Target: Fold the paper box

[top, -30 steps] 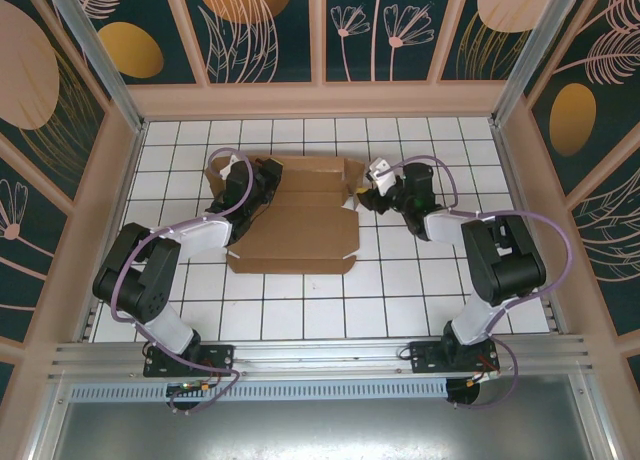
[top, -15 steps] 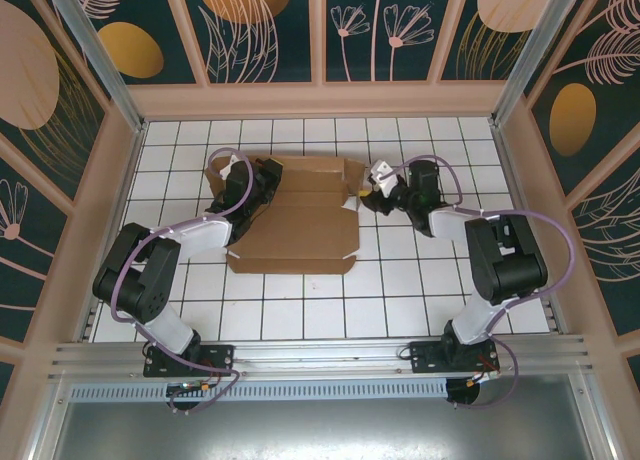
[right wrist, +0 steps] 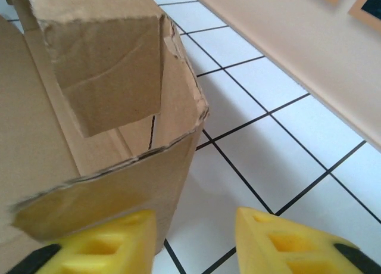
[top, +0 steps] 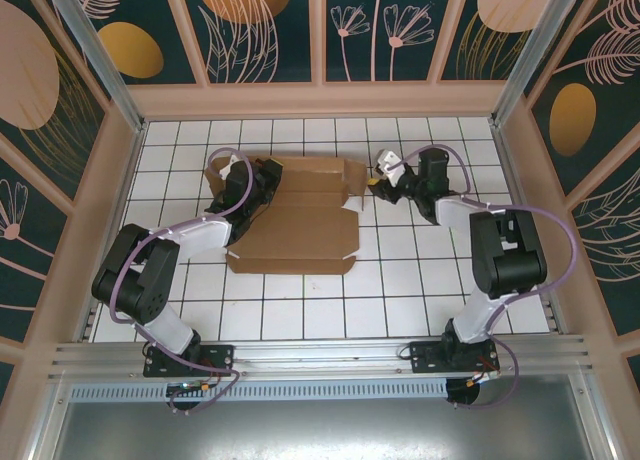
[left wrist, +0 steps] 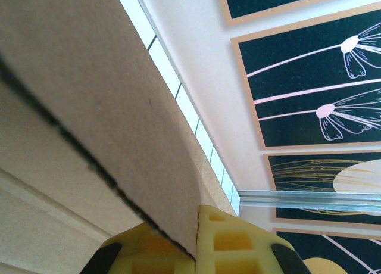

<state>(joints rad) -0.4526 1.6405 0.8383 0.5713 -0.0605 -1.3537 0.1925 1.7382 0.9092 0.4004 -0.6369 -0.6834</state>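
Brown cardboard makes up the paper box (top: pixel 295 220), which lies partly folded on the white tiled table (top: pixel 400 280), left of centre and towards the far side. Its broad near panel lies flat, while the far strip and the side flaps stand raised. Small white tabs show at its right edge and at its near corners.

Seen from the left wrist, a raised flap of the box (left wrist: pixel 89 95) runs down into the left gripper (left wrist: pixel 193 250). The flap's dark cut edge is pinched between the yellow pads (left wrist: pixel 232 244), so that gripper is clenched on the card. From above, the left gripper (top: pixel 265 180) sits at the box's far left corner.

The right gripper (top: pixel 378 185) is just beside the box's far right corner. From the right wrist its yellow fingers (right wrist: pixel 286 241) stand spread apart and released, grasping nothing. The torn corner flap of the box (right wrist: pixel 107 65) stands upright in front of its left finger, and bare tile lies ahead of the other.

Beyond the tiles runs a beige wall board (right wrist: pixel 286 59). Above it are dark teal panels (top: pixel 265 30) painted with pale flowers and orange discs.
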